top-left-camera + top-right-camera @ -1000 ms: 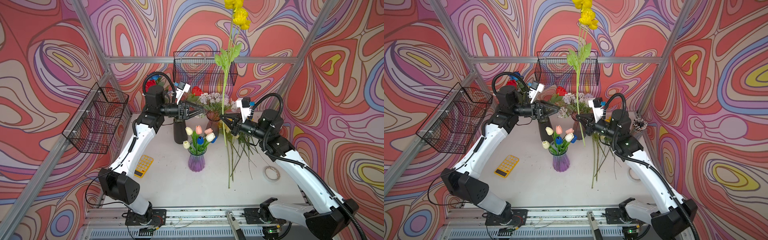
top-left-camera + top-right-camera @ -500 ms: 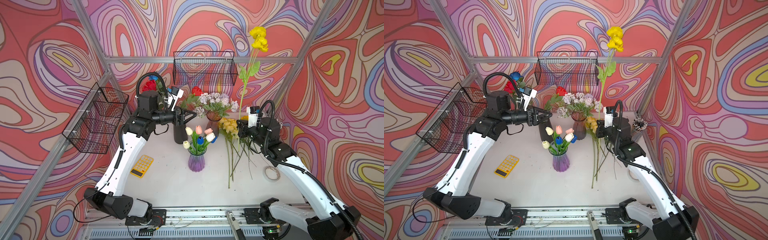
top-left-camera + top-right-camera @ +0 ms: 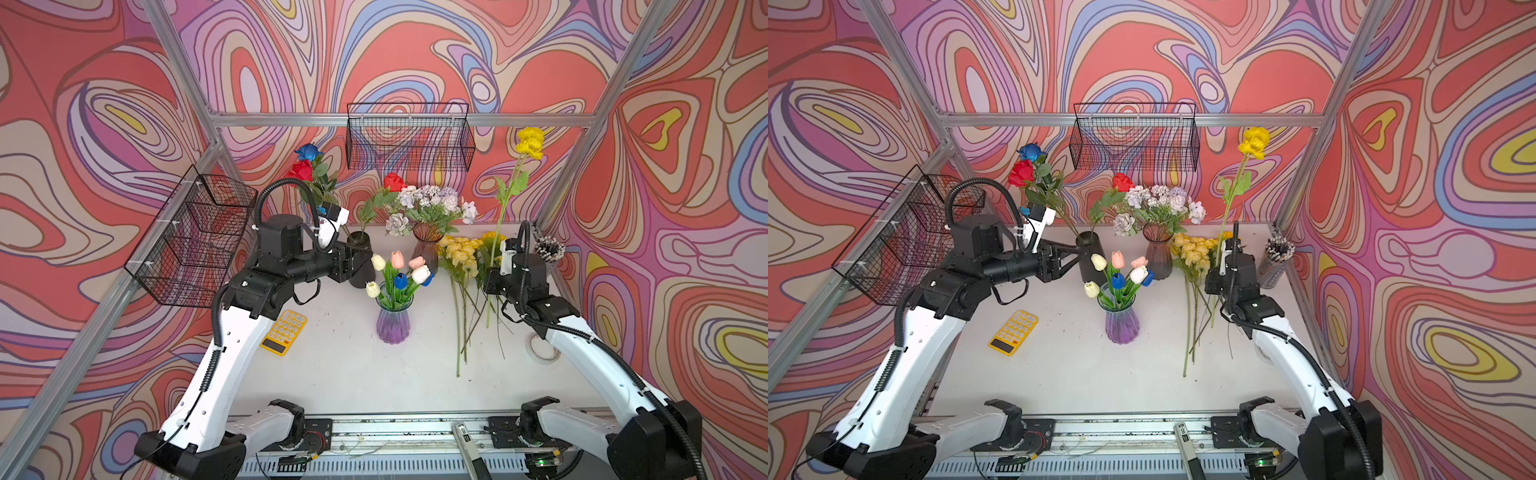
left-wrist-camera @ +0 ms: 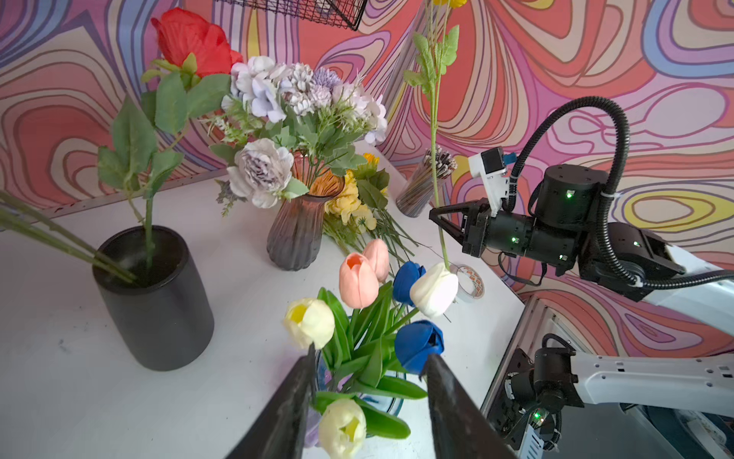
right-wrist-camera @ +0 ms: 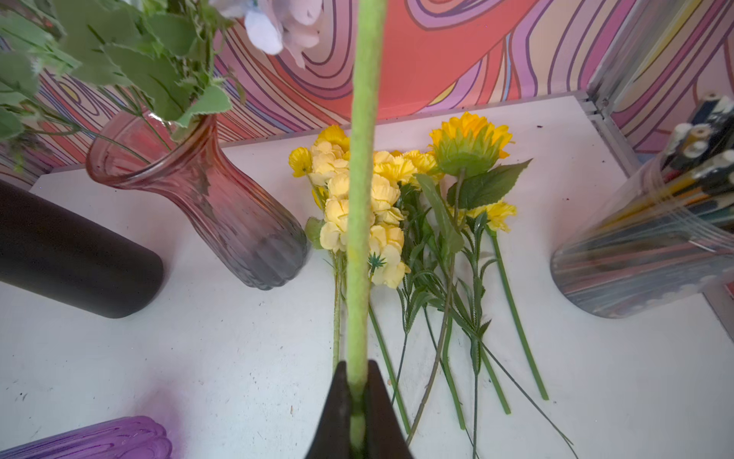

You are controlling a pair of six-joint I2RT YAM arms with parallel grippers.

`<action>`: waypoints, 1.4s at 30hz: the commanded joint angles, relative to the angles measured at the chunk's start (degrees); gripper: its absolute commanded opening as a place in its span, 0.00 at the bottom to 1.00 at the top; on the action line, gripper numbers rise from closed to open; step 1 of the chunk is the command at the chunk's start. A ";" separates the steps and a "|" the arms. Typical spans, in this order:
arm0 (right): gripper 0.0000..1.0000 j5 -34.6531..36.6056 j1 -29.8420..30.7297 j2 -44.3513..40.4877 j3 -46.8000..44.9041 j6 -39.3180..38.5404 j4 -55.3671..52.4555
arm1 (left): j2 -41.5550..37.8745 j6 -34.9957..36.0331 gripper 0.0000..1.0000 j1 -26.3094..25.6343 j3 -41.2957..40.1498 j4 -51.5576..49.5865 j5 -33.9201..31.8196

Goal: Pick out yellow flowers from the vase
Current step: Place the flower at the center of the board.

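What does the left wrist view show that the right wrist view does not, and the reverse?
Only the left wrist view: tulips, red rose, tape roll, open left gripper. Only the right wrist view: the low ends of the laid stems. Both: right gripper shut on the held stem, yellow pile, pink vase, black vase, pencil cup.

Item 1: long-stemmed yellow flower (image 3: 530,143), two blooms atop a leafy green stem, held upright, clamped low in the right end effector (image 5: 357,367).
Item 2: bunch of yellow flowers (image 3: 459,253), sunflower (image 5: 470,139) included, laid flat on the table (image 3: 332,374), heads toward the back wall.
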 commanded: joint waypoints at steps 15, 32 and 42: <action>0.00 -2.92 -0.92 13.97 -4.29 2.67 4.71 | -8.01 1.60 0.44 3.36 -11.64 -4.19 -13.63; 0.06 -5.44 -1.01 20.28 -3.53 2.57 2.68 | -19.60 -1.94 0.50 7.39 -32.76 3.16 -25.01; 0.39 -4.06 -0.98 14.64 -1.47 -0.86 -0.80 | -18.89 -3.47 0.59 7.39 -41.04 10.60 -33.71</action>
